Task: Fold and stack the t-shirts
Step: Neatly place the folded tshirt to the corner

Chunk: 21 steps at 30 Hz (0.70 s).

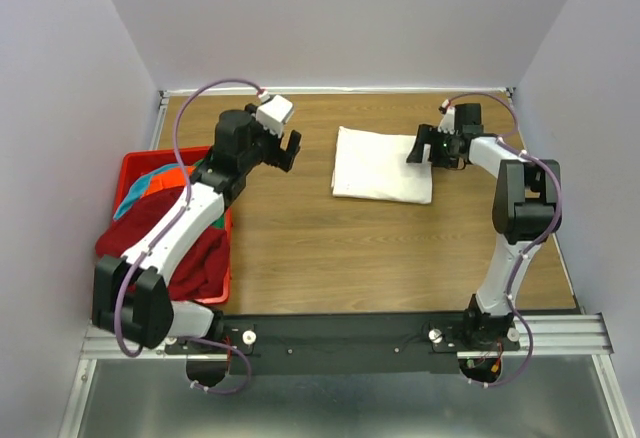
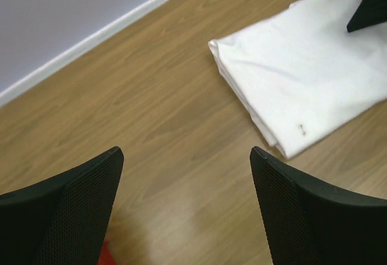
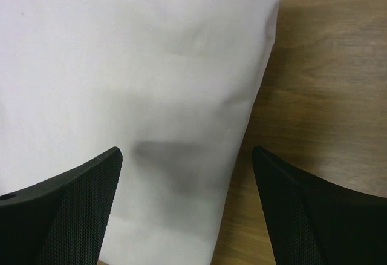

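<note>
Wood-grain table fills the floor of a grey-walled bay, with a pale strip along its far edge where it meets the back wall. The walls close in on the left and right sides. A metal rail runs along the near edge and carries both arm bases.

A red basket sits against the left edge, and the left arm reaches across it. Inside, a dark red shirt is heaped toward the front, with a bit of teal shirt behind it.

The white shirt lies folded into a flat rectangle on the far right-centre of the table, apart from the basket. Bare wood runs from its near edge to the rail and from its left edge to the left gripper. In the left wrist view the shirt shows stacked layers along its folded edge and a small dark mark near one corner, too small to read.

That gripper hovers above bare wood with its fingers spread wide, holding nothing. The right gripper is over the shirt's right edge. In its own view its fingers stand wide apart with nothing clamped. The shirt's side edge runs between them, and a soft shadow lies on the cloth.
</note>
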### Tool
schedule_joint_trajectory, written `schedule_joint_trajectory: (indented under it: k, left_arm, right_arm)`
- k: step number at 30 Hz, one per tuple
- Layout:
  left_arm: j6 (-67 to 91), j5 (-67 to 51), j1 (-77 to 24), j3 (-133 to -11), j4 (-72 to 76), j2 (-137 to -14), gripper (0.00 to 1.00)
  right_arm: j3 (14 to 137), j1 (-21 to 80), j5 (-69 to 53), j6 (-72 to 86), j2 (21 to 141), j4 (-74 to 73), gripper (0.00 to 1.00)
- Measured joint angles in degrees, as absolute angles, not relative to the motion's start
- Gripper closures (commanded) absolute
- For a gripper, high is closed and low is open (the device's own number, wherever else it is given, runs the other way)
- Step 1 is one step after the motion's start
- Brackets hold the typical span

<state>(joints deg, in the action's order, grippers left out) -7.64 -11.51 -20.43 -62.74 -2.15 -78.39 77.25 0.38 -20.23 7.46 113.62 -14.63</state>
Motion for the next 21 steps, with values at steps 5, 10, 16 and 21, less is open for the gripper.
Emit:
schedule_joint_trajectory:
  k: [5, 10, 16, 21]
  left_arm:
    - [-7.6, -10.3, -20.3, -52.4, -0.4, -67.9, 0.02]
    - [-7.7, -7.9, -20.3, -47.5, 3.0, -59.2, 0.02]
    - [-8.1, -5.8, -20.3, -46.1, 5.1, -57.1, 0.02]
    - [-8.6, -5.5, -20.3, -45.8, 5.2, -57.1, 0.02]
  right_arm:
    - [78.6, 0.3, -20.2, 9.7, 116.2, -14.6, 0.19]
    - [79.4, 0.3, -21.6, 10.7, 117.4, -14.6, 0.43]
    - [81.2, -0.2, -23.3, 11.1, 119.4, -15.8, 0.9]
    - [86.6, -1.8, -24.6, 11.4, 123.1, -19.2, 0.99]
